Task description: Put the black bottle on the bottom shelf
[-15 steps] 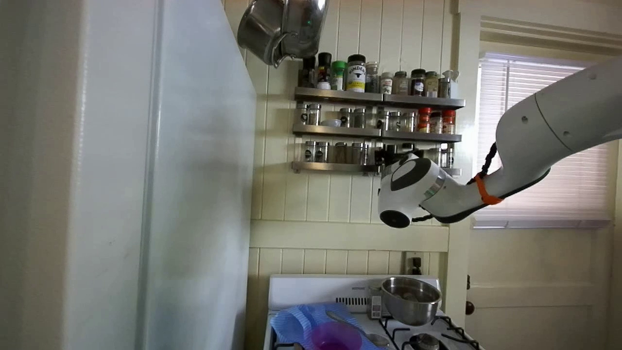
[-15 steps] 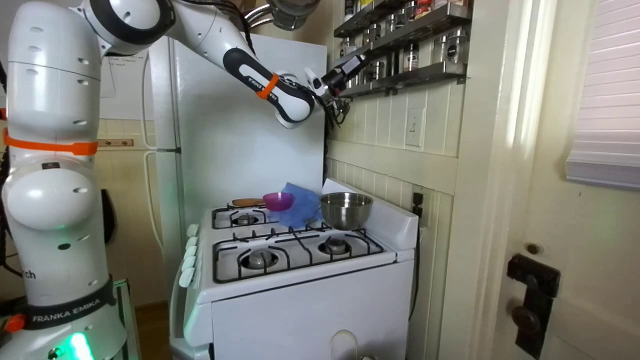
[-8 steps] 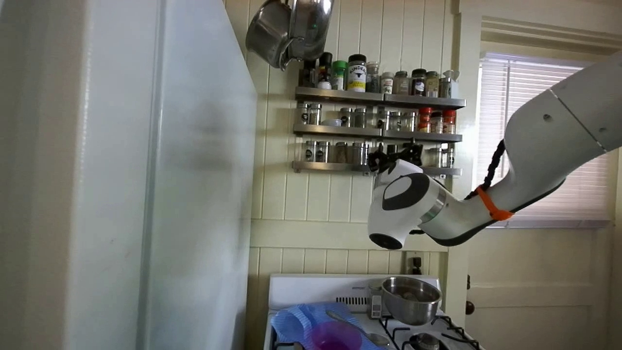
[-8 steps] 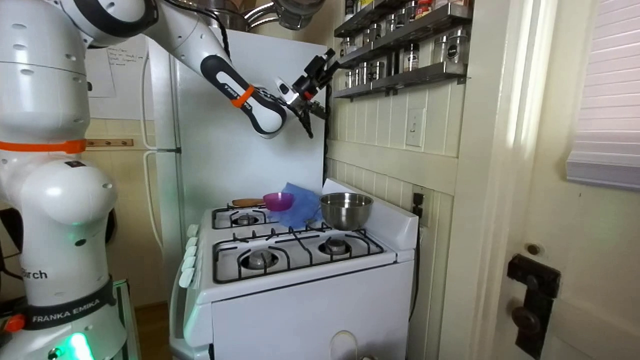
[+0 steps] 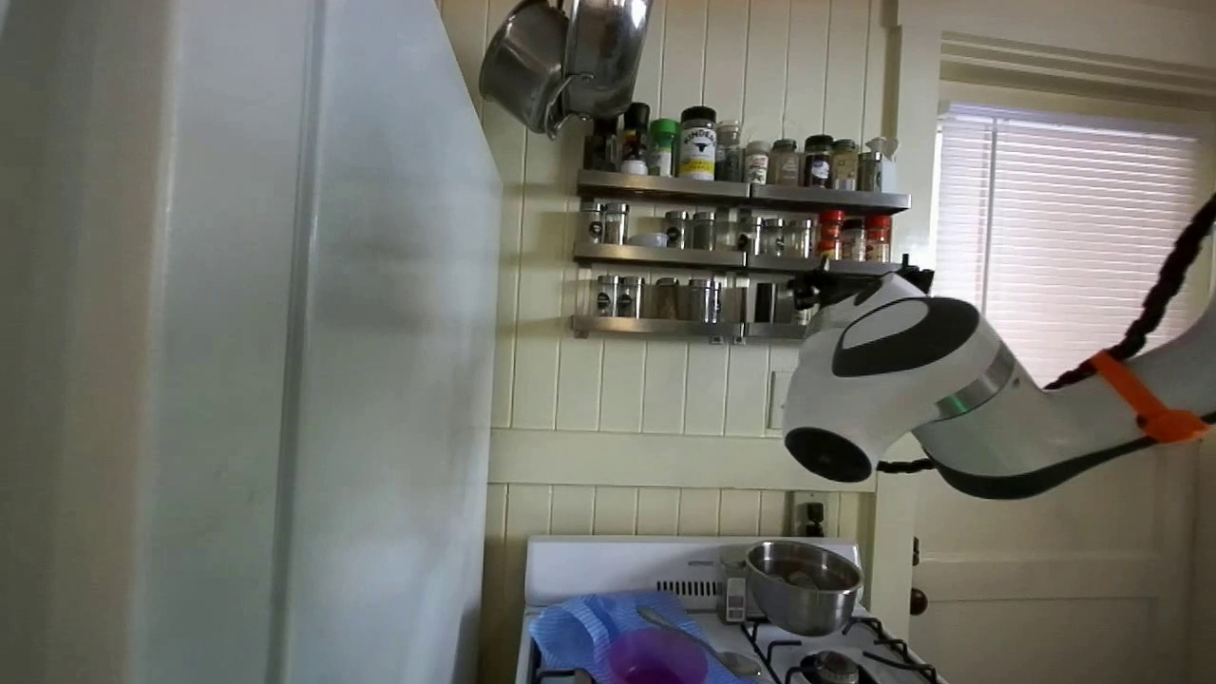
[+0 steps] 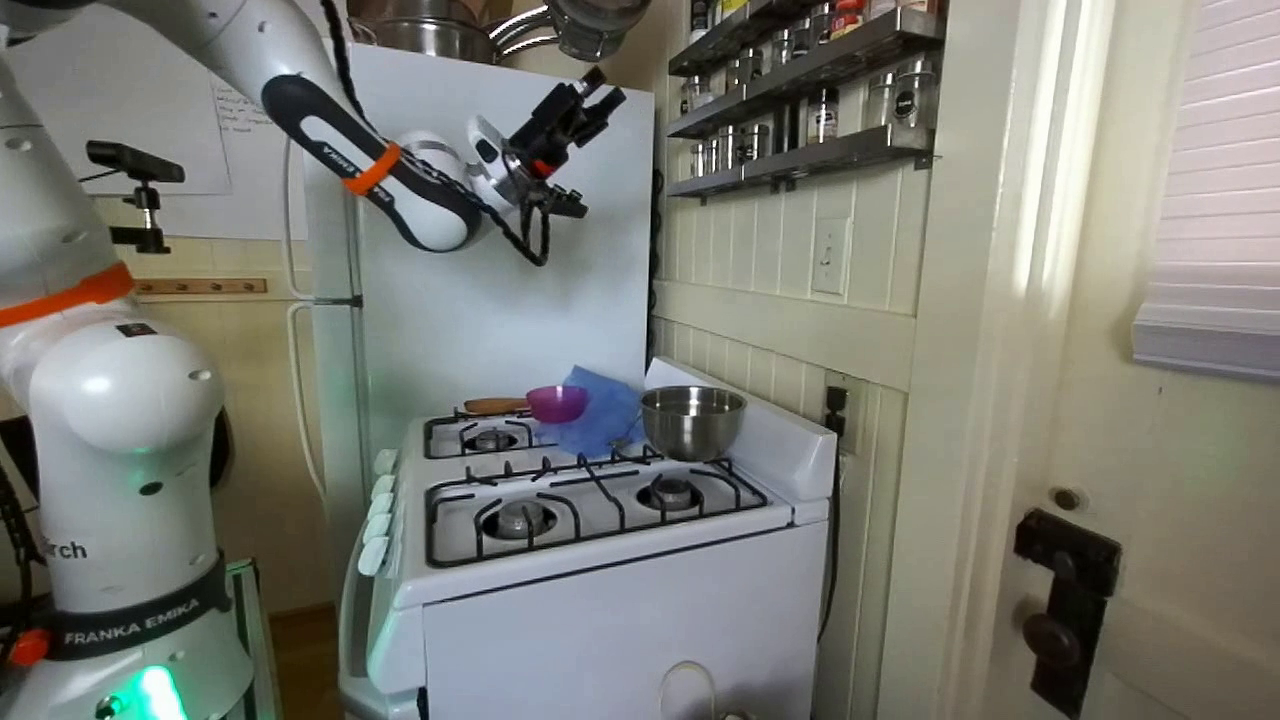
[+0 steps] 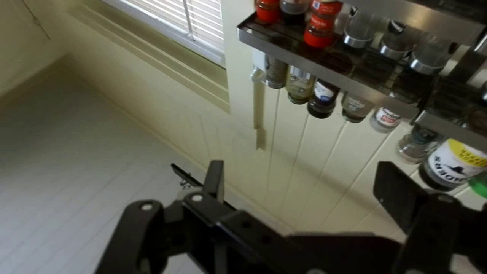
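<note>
A cream panelled wall [image 5: 693,385] backs the scene, with a white fridge [image 6: 500,320] at one end of it and a door [image 5: 1045,551] at the other, a pale blind [image 5: 1064,190] lowered on the door. The robot arm [image 6: 100,400] rises at the left edge of an exterior view and stretches out in front of the fridge. A white gas stove [image 6: 620,620] stands against the wall, lower down. Above it three tiers of metal shelves [image 5: 655,254] are fixed to the wall, the bottom shelf [image 5: 655,328] edged with a metal rail, and two steel pans [image 5: 603,66] hang near their upper left in an exterior view. The end effector [image 7: 302,186] is spread wide, its two black fingers [image 7: 215,179] well apart with wall showing between them, and it hangs away from the shelves. A steel bowl [image 6: 693,425] sits at the back of the stove, near a rumpled blue cloth [image 6: 607,410]. A small purple bowl [image 6: 557,403] overlaps the cloth in both exterior views. Spice jars [image 5: 697,147] stand in rows on all three shelves. Among them the black bottle [image 5: 766,304] is upright on the bottom shelf, near the middle of its length, between a clear jar [image 6: 753,142] and a dark-capped jar [image 6: 823,118]; bottle and fingers are apart.
</note>
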Controlling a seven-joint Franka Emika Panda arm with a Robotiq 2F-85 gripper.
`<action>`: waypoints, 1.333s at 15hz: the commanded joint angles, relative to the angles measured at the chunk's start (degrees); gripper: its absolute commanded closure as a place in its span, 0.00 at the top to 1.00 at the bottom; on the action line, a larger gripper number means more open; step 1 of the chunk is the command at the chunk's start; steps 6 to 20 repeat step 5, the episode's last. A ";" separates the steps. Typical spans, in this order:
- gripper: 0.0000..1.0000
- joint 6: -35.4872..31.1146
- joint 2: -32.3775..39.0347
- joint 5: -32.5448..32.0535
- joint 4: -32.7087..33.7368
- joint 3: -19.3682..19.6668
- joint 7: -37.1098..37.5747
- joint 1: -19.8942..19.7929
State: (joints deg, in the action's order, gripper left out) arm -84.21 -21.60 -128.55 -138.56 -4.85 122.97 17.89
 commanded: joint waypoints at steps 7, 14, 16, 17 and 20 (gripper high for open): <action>1.00 -4.07 -15.52 10.26 -9.42 -0.70 6.96 0.83; 1.00 -4.07 -15.52 10.26 -9.42 -0.70 6.96 0.83; 1.00 -4.07 -15.52 10.26 -9.42 -0.70 6.96 0.83; 1.00 -4.07 -15.52 10.26 -9.42 -0.70 6.96 0.83; 1.00 -4.07 -15.52 10.26 -9.42 -0.70 6.96 0.83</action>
